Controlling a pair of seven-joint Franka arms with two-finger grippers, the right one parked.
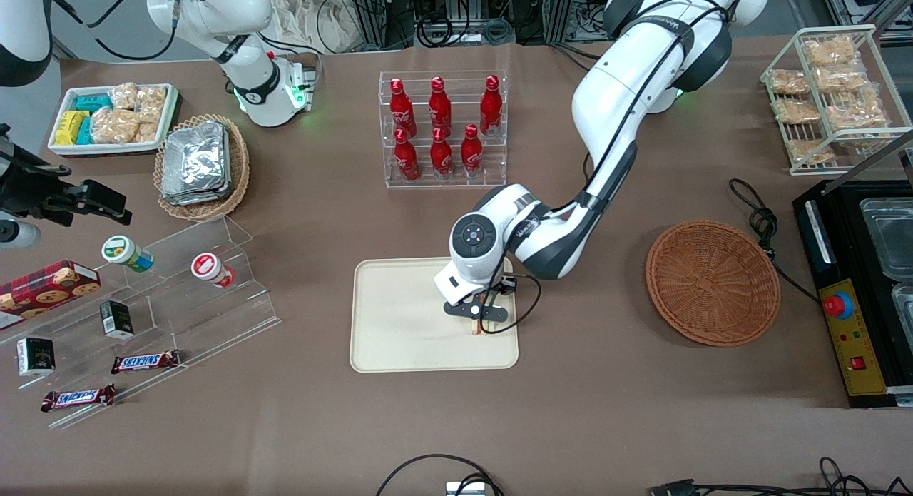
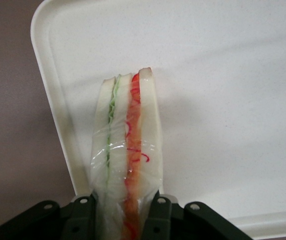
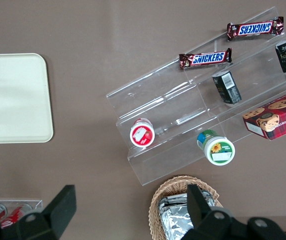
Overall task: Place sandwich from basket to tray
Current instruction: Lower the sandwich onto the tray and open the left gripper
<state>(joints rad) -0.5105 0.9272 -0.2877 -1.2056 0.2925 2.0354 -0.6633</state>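
My gripper (image 1: 479, 323) hangs low over the cream tray (image 1: 399, 325), near its edge on the working arm's side, a sliver of the sandwich (image 1: 476, 330) showing beneath my fingers, while the reddish-brown basket (image 1: 712, 282) sits well apart toward the working arm's end.

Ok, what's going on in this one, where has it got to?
The left arm's hand is shut on the clear-wrapped sandwich and holds it over the cream tray, near the tray's edge that faces the basket. Whether the sandwich touches the tray yet cannot be told. The reddish-brown wicker basket sits empty toward the working arm's end of the table, so the sandwich is out of it and has not been let go yet.
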